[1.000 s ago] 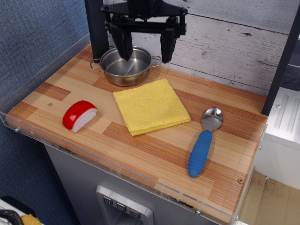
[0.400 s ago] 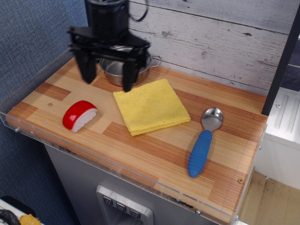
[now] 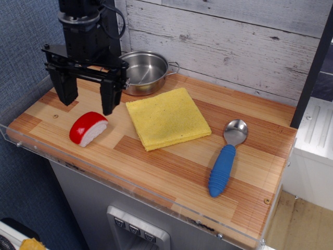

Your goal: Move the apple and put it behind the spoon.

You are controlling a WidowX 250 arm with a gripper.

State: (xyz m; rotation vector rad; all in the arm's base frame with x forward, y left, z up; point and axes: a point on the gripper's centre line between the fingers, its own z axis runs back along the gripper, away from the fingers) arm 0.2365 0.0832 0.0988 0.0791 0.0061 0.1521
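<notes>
The apple (image 3: 88,128) is a red slice with a white cut face, lying on the wooden counter at the front left. The spoon (image 3: 227,156) lies at the right, silver bowl toward the back, blue ribbed handle toward the front. My gripper (image 3: 87,97) hangs open and empty just above and behind the apple, its two black fingers spread wide to either side. It does not touch the apple.
A yellow sponge cloth (image 3: 167,117) lies flat in the middle of the counter. A small steel pot (image 3: 144,71) stands at the back by the plank wall. A clear acrylic rim (image 3: 130,182) runs along the counter's front and left edges.
My gripper has moved left and forward, from over the pot to above the apple, and has come lower. It has stayed open. Nothing on the counter has moved.
</notes>
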